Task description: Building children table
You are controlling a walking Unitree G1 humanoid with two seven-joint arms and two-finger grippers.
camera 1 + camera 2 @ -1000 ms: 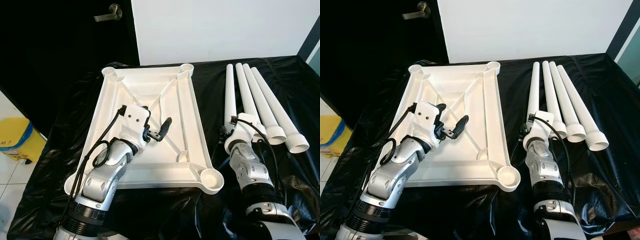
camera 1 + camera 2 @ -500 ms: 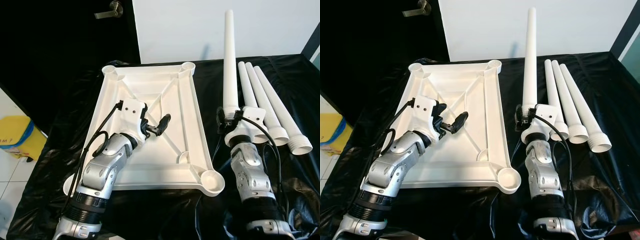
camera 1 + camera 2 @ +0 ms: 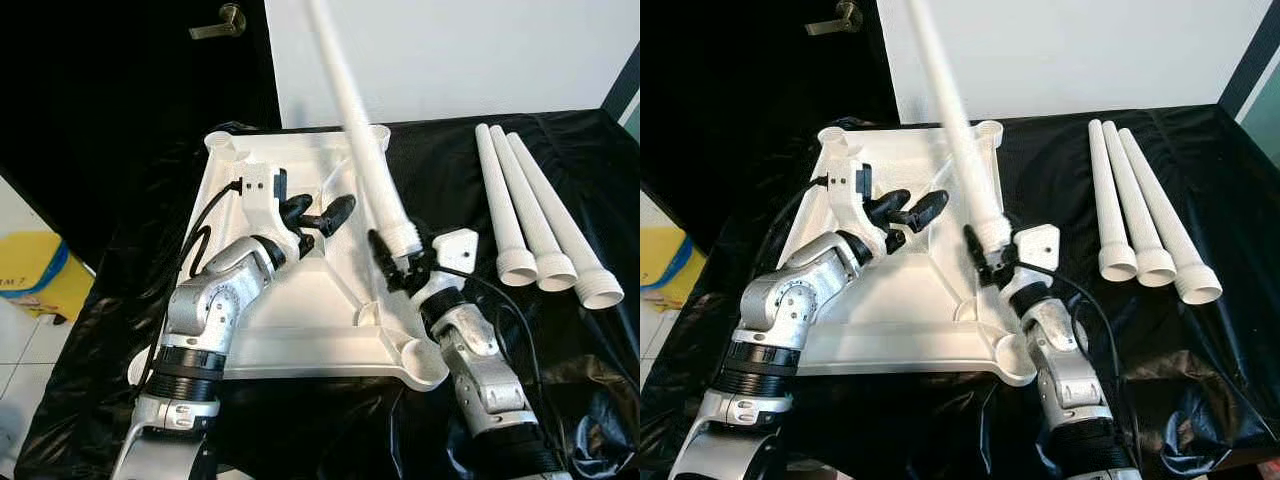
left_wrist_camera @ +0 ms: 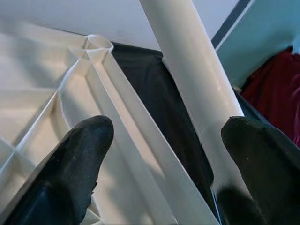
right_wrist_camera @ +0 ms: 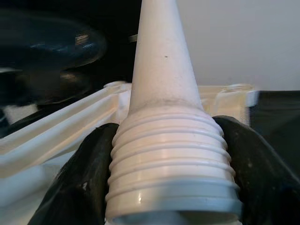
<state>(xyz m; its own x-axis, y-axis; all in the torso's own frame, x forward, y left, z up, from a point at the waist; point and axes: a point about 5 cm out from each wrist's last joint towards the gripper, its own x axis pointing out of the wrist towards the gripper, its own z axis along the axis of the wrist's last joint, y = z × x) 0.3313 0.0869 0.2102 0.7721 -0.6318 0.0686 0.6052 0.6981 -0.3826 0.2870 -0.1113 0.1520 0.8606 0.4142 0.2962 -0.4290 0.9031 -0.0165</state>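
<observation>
Swung inward from its upright stand beside the other legs half a second ago, the table leg (image 3: 360, 130) now leans up and to the left, crossing over the right rim of the tabletop. The right gripper (image 3: 392, 262) is clenched on that leg's threaded collar; in the right wrist view a black finger (image 5: 82, 183) presses each side of the ridged end (image 5: 171, 173). Its arm reaches up from the lower right of the frame, now angled toward the centre.

The left gripper (image 3: 318, 213) has risen toward the upper middle of the upturned white tabletop (image 3: 300, 320) and hovers there with its fingers spread apart, holding nothing; in the left wrist view the leg (image 4: 197, 89) passes between its two fingertips (image 4: 79, 154) without clear contact.

Three more legs (image 3: 535, 215) lie side by side on the black sheet (image 3: 440, 160) at the right. At the far left edge sits a yellow bin (image 3: 35, 280).
</observation>
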